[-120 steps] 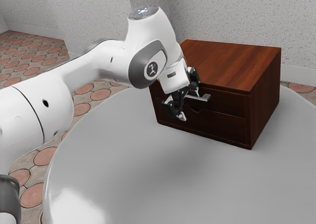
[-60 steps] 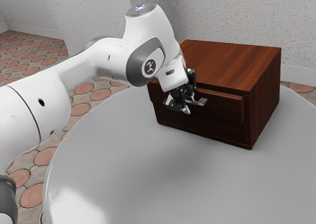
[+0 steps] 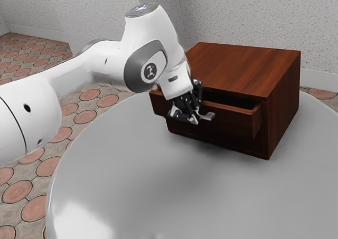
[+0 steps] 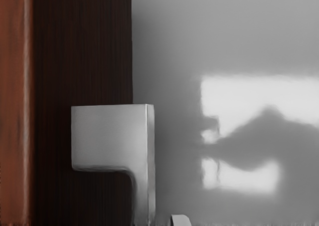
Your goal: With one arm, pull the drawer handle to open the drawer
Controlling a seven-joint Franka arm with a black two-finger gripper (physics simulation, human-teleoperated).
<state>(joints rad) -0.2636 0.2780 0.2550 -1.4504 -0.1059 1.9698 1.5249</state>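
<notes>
Drawer handle (image 3: 208, 115), a small silver bar, sits on the front of the upper drawer (image 3: 232, 118) of a dark reddish wooden cabinet (image 3: 248, 65), which stands on a round grey table (image 3: 158, 191) toward the exterior view's right. In that side view the drawer stands partway out of the cabinet, its front well forward of the lower drawer (image 3: 227, 139) beneath it, with a dark gap showing behind its top edge. My white arm (image 3: 100, 75) comes in from the exterior view's left and bends down at the wrist to the cabinet's front. The black gripper (image 3: 192, 116) is clamped on the handle, its two fingers pressed against the bar from either side, and the free end of the bar sticks out past them toward the exterior view's right. Behind the table are a floor of red-brown round tiles (image 3: 31, 186) and a speckled grey wall (image 3: 253, 12). In the wrist view I see the handle (image 4: 112, 133) close up, a brushed metal plate with a narrow stem, set against the drawer's dark wood front (image 4: 82, 41). A lighter reddish strip of wood (image 4: 12, 106) runs beside that front on the side away from the table. Beyond the drawer front lies the grey tabletop (image 4: 224, 36), with bright patches of light and the arm's shadow (image 4: 254, 136) falling across them.
</notes>
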